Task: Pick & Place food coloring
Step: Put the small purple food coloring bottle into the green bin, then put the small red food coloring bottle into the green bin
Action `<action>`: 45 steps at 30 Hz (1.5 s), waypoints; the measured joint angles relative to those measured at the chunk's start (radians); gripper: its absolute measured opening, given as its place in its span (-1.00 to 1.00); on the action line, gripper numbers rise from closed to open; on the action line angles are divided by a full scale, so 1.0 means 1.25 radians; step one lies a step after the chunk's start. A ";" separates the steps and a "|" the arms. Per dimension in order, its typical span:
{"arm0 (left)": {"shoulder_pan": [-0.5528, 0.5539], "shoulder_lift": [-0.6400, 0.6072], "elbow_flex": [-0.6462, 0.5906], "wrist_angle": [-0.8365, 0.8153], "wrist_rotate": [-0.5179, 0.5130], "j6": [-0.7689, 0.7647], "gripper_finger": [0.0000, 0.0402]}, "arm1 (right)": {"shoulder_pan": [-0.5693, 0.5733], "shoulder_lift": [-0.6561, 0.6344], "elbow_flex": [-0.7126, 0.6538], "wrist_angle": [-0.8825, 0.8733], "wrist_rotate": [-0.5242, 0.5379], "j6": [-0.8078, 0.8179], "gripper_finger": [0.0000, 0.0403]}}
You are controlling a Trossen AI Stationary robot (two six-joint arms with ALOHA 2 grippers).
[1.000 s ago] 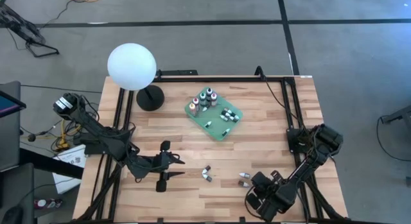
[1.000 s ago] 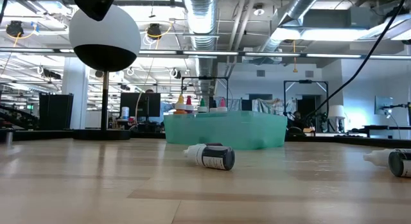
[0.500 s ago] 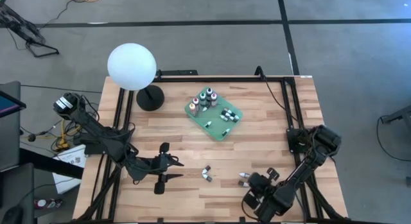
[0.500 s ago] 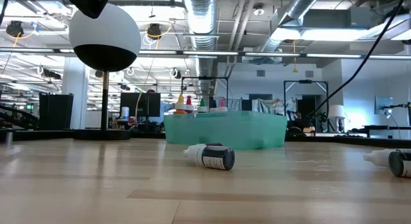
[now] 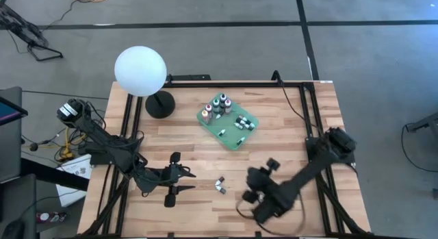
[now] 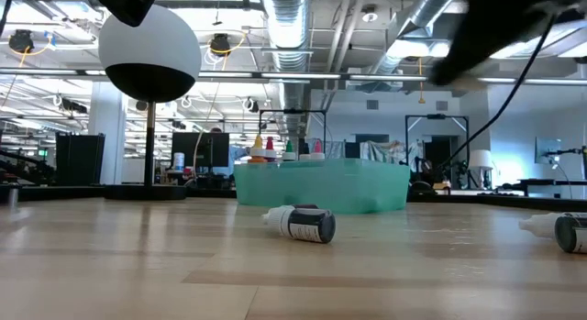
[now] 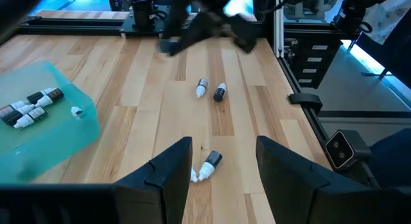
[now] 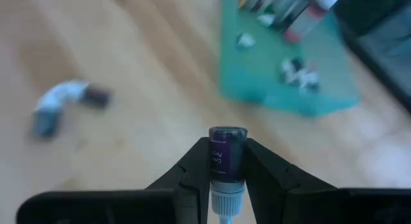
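Observation:
A green tray (image 5: 229, 133) at the table's far middle holds food coloring bottles, some upright (image 5: 219, 105), some lying (image 5: 243, 122). Two small bottles (image 5: 220, 184) lie on the wood just in front of my left gripper (image 5: 183, 179). That gripper hovers open above the table, and the pair shows between its fingers (image 7: 205, 166). Two more bottles (image 7: 210, 90) lie farther toward the right. My right gripper (image 5: 252, 187) hangs over the near middle of the table. It is shut on a dark bottle (image 8: 226, 156) with a white tip. My right gripper pinches the dark body (image 8: 226, 169) of the food coloring bottle between its two fingers. The flat bottom sticks out past the fingertips and the white tip (image 8: 225, 201) points back toward the wrist. The fingers slant down toward the tray. The bottle is lifted clear of the table.
A white globe lamp (image 5: 140, 71) on a black base (image 5: 161, 104) stands at the far left. A black frame (image 5: 301, 95) runs along the table's edges. Bare wood lies between the loose bottles and the tray.
My right gripper has risen from the near right of the table and swung left and farther in, toward the tray, rolling and tipping as it went. The dark bottle has come up off the wood with it.

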 joint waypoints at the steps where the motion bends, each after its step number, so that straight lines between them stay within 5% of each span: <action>1: 0.000 0.000 0.000 0.000 0.000 0.000 -0.17 | -0.024 0.000 0.003 0.001 0.007 -0.030 -0.64; 12: -0.011 0.000 0.000 -0.001 0.006 0.000 -0.17 | -0.323 0.000 0.004 -0.005 0.003 -0.262 -0.64; 21: -0.026 0.000 0.000 -0.002 0.006 0.009 -0.17 | -0.485 0.000 0.004 0.091 -0.135 -0.513 -0.64; 33: -0.026 0.000 0.000 -0.013 0.002 0.013 -0.17 | -0.589 -0.001 0.004 0.136 -0.306 -0.570 -0.58; 45: -0.026 0.000 0.000 -0.024 0.010 0.012 -0.17 | -0.579 -0.008 0.005 0.122 -0.311 -0.603 0.01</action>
